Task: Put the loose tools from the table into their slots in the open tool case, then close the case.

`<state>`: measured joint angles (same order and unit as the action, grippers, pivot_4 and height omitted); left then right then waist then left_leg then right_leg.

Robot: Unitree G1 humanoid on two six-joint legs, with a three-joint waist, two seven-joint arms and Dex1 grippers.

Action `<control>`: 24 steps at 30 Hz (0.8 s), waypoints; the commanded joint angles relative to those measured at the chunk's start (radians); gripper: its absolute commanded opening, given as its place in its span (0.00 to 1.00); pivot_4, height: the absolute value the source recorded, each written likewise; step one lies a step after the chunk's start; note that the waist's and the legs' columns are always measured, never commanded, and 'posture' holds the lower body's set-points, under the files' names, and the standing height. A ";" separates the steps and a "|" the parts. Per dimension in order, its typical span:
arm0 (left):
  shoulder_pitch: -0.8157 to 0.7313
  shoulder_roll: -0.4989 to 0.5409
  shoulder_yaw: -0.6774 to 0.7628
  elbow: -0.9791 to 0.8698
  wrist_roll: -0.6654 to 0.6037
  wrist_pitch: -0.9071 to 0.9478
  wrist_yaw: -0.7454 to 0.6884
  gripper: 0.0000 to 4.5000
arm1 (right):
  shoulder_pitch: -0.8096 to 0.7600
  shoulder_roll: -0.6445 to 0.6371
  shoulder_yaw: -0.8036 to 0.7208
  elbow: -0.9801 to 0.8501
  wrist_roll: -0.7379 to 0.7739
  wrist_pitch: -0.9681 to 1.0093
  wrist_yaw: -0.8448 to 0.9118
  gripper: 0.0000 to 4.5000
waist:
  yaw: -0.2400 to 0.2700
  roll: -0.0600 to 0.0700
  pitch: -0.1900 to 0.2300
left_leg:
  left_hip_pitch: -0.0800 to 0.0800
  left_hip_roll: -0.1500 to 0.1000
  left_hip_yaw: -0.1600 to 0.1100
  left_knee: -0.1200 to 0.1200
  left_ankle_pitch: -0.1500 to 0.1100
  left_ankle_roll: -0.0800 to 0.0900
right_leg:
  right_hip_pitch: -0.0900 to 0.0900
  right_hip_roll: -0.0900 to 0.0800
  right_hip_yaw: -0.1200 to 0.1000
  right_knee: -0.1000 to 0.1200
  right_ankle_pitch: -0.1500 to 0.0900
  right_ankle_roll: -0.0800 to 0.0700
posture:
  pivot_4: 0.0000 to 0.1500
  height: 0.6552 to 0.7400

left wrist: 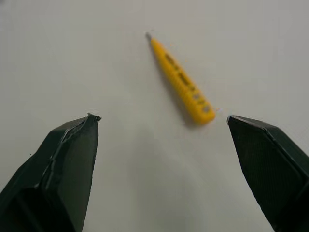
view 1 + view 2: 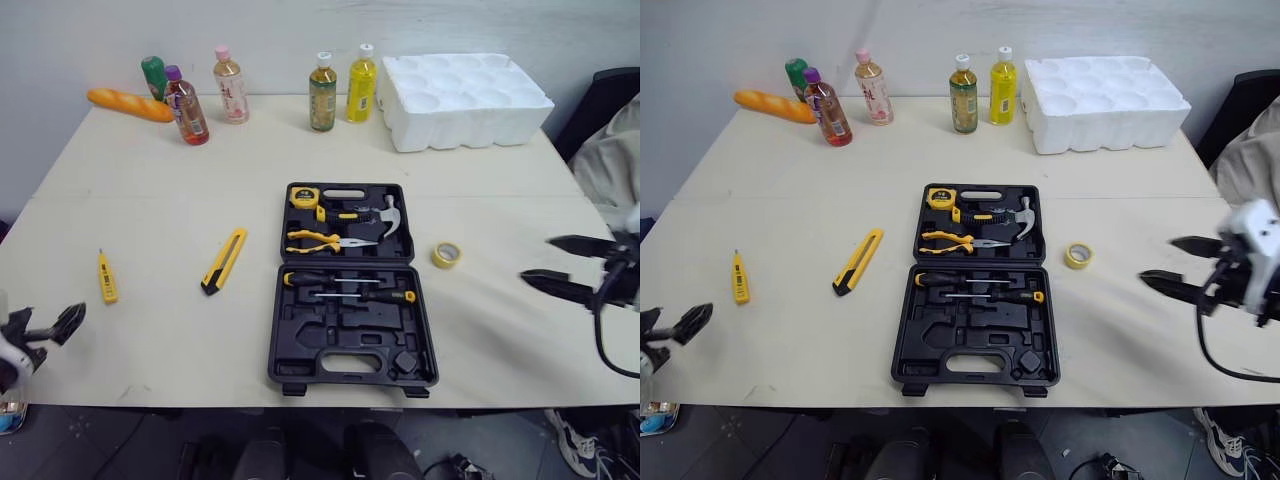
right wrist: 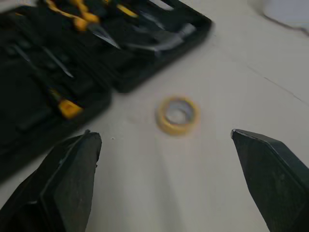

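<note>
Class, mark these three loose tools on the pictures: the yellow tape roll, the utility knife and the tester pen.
tape roll [image 3: 176, 129], right wrist view, on the ring's yellow band.
utility knife [image 2: 224, 261], left eye view, middle of its body.
tester pen [image 1: 181, 81], left wrist view, middle of its shaft.

I am holding my right gripper [image 2: 537, 259] over the table [image 2: 150, 190] with its fingers spread. The tape roll [image 2: 446, 255] is lying just ahead of its tips, with the open tool case [image 2: 345, 365] beyond. My left gripper [image 2: 60, 326] is hovering near the yellow tester pen [image 2: 107, 278], and the utility knife [image 2: 224, 260] is lying farther off toward the case.
</note>
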<state>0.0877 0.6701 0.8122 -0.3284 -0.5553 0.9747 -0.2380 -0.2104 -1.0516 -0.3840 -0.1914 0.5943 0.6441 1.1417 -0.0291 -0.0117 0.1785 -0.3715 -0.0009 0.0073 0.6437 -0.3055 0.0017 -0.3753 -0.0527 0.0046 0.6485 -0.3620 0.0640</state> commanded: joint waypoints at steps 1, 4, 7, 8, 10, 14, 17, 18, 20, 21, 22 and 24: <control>-0.081 0.002 0.005 -0.025 -0.001 0.187 0.114 1.00 | -0.116 0.022 0.092 -0.163 0.124 0.077 0.003 0.99 | -0.001 0.000 0.000 | 0.000 0.000 0.000 0.000 0.000 0.000 | 0.000 0.000 0.000 0.000 0.000 0.000 | 1.00 1.00; -0.145 0.010 -0.038 -0.019 0.022 0.267 0.152 1.00 | -0.219 0.060 0.187 -0.226 0.171 0.117 -0.005 0.99 | 0.001 -0.001 0.001 | 0.000 0.000 0.000 0.001 0.000 -0.001 | -0.001 0.001 0.000 0.000 0.000 0.000 | 1.00 1.00; -0.228 0.031 -0.106 0.039 0.052 0.279 0.160 1.00 | -0.313 0.116 0.313 -0.262 0.159 0.106 0.013 0.99 | 0.003 -0.003 0.001 | -0.001 0.000 -0.001 0.002 0.000 -0.002 | -0.001 0.001 -0.001 0.000 0.000 0.000 | 1.00 1.00; -0.253 0.039 -0.124 0.068 0.062 0.283 0.161 1.00 | -0.348 0.144 0.348 -0.264 0.157 0.105 0.009 0.99 | 0.004 -0.004 0.001 | -0.001 0.000 -0.001 0.002 0.000 -0.002 | -0.001 0.001 -0.001 0.000 0.000 0.000 | 1.00 1.00; -0.288 0.054 -0.154 0.126 0.092 0.307 0.172 1.00 | -0.405 0.197 0.402 -0.264 0.152 0.103 -0.001 0.99 | 0.003 -0.004 0.002 | -0.001 0.000 -0.001 0.002 0.000 -0.002 | -0.001 0.001 -0.001 0.000 0.000 0.000 | 1.00 1.00; -0.337 0.065 -0.210 0.232 0.144 0.288 0.175 1.00 | -0.470 0.265 0.471 -0.250 0.131 0.092 -0.005 0.99 | 0.001 -0.005 0.002 | -0.003 0.000 -0.001 0.002 0.000 -0.004 | -0.002 0.001 -0.001 -0.001 0.000 0.000 | 1.00 1.00; -0.397 0.052 -0.256 0.330 0.180 0.238 0.182 1.00 | -0.493 0.304 0.513 -0.235 0.105 0.075 -0.008 0.99 | 0.002 -0.005 0.002 | -0.004 0.000 -0.001 0.002 0.000 -0.004 | -0.003 0.001 -0.002 -0.002 0.000 0.000 | 1.00 1.00; -0.416 0.047 -0.271 0.356 0.180 0.236 0.173 1.00 | -0.494 0.313 0.520 -0.235 0.100 0.072 -0.008 0.99 | 0.004 -0.005 0.002 | -0.004 0.000 -0.001 0.002 0.000 -0.004 | -0.003 0.001 -0.002 -0.002 0.000 0.000 | 1.00 1.00; -0.435 0.044 -0.294 0.382 0.184 0.236 0.160 1.00 | -0.492 0.322 0.522 -0.237 0.096 0.074 -0.008 0.99 | 0.007 -0.005 0.002 | -0.003 0.000 -0.002 0.003 0.000 -0.004 | -0.002 0.000 -0.003 -0.001 0.000 0.000 | 1.00 1.00; -0.441 0.044 -0.300 0.391 0.189 0.239 0.158 1.00 | -0.491 0.324 0.521 -0.237 0.096 0.075 -0.009 0.99 | 0.007 -0.005 0.002 | -0.003 -0.001 -0.002 0.003 0.000 -0.003 | -0.002 0.000 -0.003 -0.001 0.000 0.000 | 1.00 1.00; -0.445 0.044 -0.306 0.399 0.195 0.239 0.157 1.00 | -0.490 0.325 0.518 -0.238 0.097 0.077 -0.010 0.99 | 0.007 -0.005 0.002 | -0.003 -0.001 -0.002 0.003 0.000 -0.003 | -0.002 -0.001 -0.003 0.000 0.000 0.000 | 1.00 1.00; -0.448 0.044 -0.310 0.411 0.204 0.241 0.156 1.00 | -0.485 0.326 0.514 -0.241 0.099 0.079 -0.012 0.99 | 0.008 -0.005 0.002 | -0.003 -0.002 -0.003 0.003 0.000 -0.003 | -0.002 -0.001 -0.003 0.000 0.000 0.000 | 1.00 1.00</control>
<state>-0.3622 0.7177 0.5268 0.0553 -0.3720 1.2096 -0.0809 -0.6922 -0.7283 0.1540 -0.4180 0.6878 0.7352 1.1330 -0.0214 -0.0166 0.1801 -0.3742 -0.0024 0.0045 0.6465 -0.3051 -0.0015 -0.3773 -0.0539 0.0016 0.6490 -0.3620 0.0641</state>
